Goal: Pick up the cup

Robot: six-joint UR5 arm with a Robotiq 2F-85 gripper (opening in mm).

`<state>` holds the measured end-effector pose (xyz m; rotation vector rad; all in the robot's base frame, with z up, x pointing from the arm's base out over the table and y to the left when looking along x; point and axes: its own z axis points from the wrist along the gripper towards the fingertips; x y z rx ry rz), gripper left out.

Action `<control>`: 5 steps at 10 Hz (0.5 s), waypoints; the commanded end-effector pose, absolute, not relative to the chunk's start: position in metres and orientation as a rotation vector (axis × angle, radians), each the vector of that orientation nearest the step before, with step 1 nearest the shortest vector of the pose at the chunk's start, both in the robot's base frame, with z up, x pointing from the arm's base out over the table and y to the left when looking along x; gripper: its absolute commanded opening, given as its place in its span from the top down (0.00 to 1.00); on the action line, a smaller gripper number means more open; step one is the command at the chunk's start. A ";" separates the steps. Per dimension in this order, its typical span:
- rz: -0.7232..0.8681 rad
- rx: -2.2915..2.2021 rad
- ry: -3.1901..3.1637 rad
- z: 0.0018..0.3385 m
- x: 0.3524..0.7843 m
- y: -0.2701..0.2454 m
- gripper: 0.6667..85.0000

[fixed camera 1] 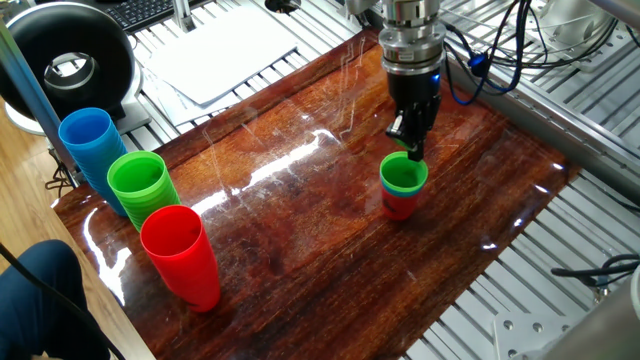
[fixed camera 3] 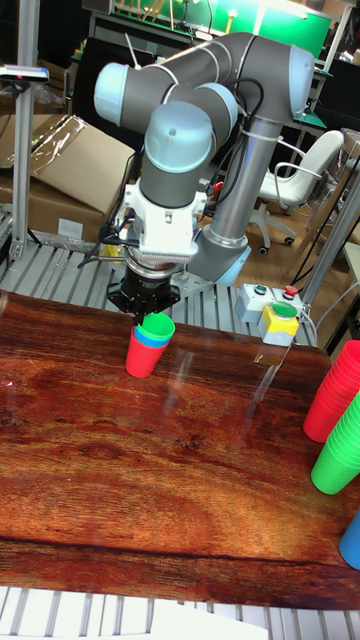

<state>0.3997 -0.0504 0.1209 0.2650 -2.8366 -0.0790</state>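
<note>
1. Reaching down from above, the gripper [fixed camera 1: 415,150] has its dark fingers [fixed camera 1: 418,128] pinched on the far rim of the small green cup [fixed camera 1: 404,173] — the jaws look closed on that thin edge.
2. The green cup sits nested on top of a small stack: a blue cup [fixed camera 3: 148,340] shows as a thin band beneath it, and a red cup [fixed camera 3: 141,358] forms the base.
3. In the tall fixed view the green cup [fixed camera 3: 155,327] is tilted, its rim raised toward the gripper [fixed camera 3: 143,312], while the red cup stands on the wooden tabletop [fixed camera 1: 300,230].
4. The stack is on the right-hand part of the board in the fixed view, well apart from the other cups.
5. Along the left edge stand three taller stacks in a row — a blue tumbler stack [fixed camera 1: 90,145], a green tumbler stack [fixed camera 1: 140,185] with layered rims, and a red tumbler stack [fixed camera 1: 180,250] nearest the camera.
6. Beyond the board lie a white sheet [fixed camera 1: 225,55] on the metal frame and a black round device [fixed camera 1: 70,60] at the top left.
7. Cables [fixed camera 1: 500,50] trail from the arm's wrist toward the right.
</note>
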 end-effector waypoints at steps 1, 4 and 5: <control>-0.153 0.292 -2.847 0.124 0.403 -0.042 0.99; -0.167 0.315 -2.837 0.133 0.402 -0.050 0.99; -0.170 0.317 -2.830 0.137 0.402 -0.052 0.99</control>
